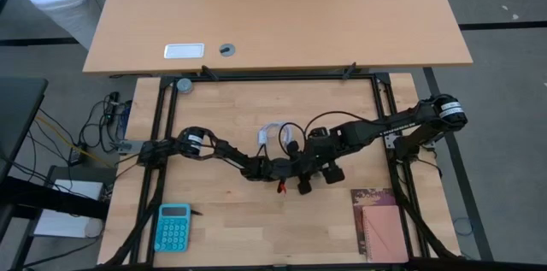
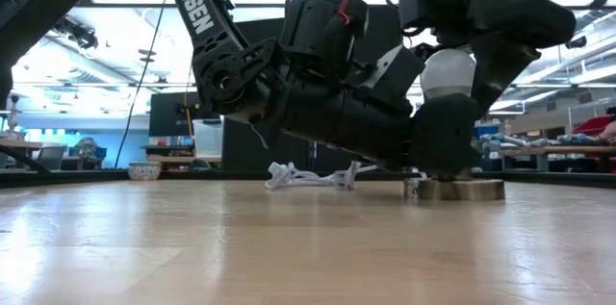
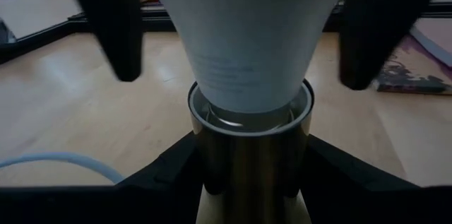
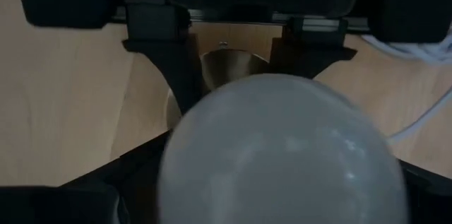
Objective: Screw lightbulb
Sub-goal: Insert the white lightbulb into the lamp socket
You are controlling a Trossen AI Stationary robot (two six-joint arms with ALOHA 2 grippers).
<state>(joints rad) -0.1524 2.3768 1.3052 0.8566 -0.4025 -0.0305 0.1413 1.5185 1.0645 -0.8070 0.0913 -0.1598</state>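
Wooden table (image 1: 222, 220) carries calculator (image 1: 173, 226), notebook (image 1: 380, 224), white cable (image 2: 303, 176)

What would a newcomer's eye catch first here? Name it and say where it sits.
The two dark arms meeting at mid-table stand out first, tangled around a white lightbulb standing upright in a brass-coloured socket. The left tool clasps the socket from both sides, while the right tool reaches down around the bulb's globe. Off to the side, a turquoise calculator lies near the table's front left corner.

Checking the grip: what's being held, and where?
The left gripper clamps the socket by its brass stem. The right gripper is around the bulb, at its globe; grip unclear.
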